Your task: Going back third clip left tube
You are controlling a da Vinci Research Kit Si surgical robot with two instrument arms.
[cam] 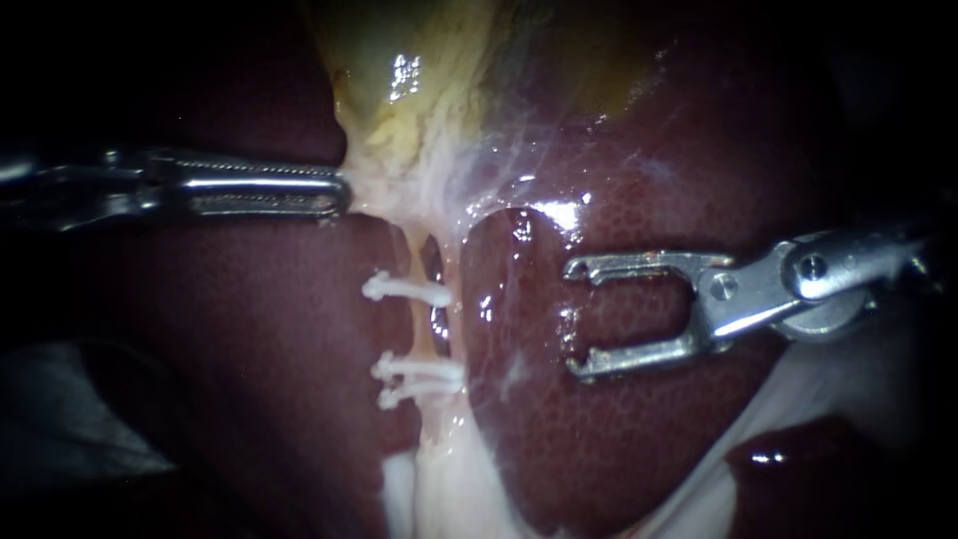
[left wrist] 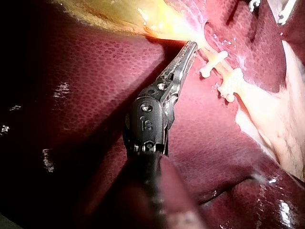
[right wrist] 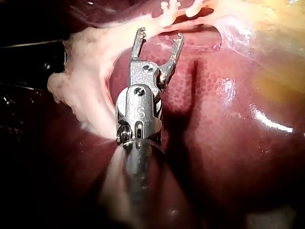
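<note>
A pale tube [cam: 426, 334] runs down from the gallbladder [cam: 439, 60] between two lobes of liver [cam: 609, 439]. Three white clips cross it: one higher [cam: 404, 289] and two close together lower [cam: 414, 377]. My right instrument [cam: 575, 319] is to the right of the clips, over the liver, with its forked jaws wide open and empty. It stands clear of the tube. My left instrument [cam: 344, 192] has its toothed jaws shut on pale tissue at the gallbladder's neck, above the clips. The left wrist view shows its tip [left wrist: 192, 45] by the clips [left wrist: 213, 63].
Pale fatty tissue [cam: 439, 489] spreads below the tube. A glistening membrane [cam: 519, 160] stretches from the gallbladder over the right liver lobe. In the right wrist view, my right instrument [right wrist: 160, 34] has a lump of pale tissue [right wrist: 81, 81] beside it and the clips [right wrist: 167, 7] ahead.
</note>
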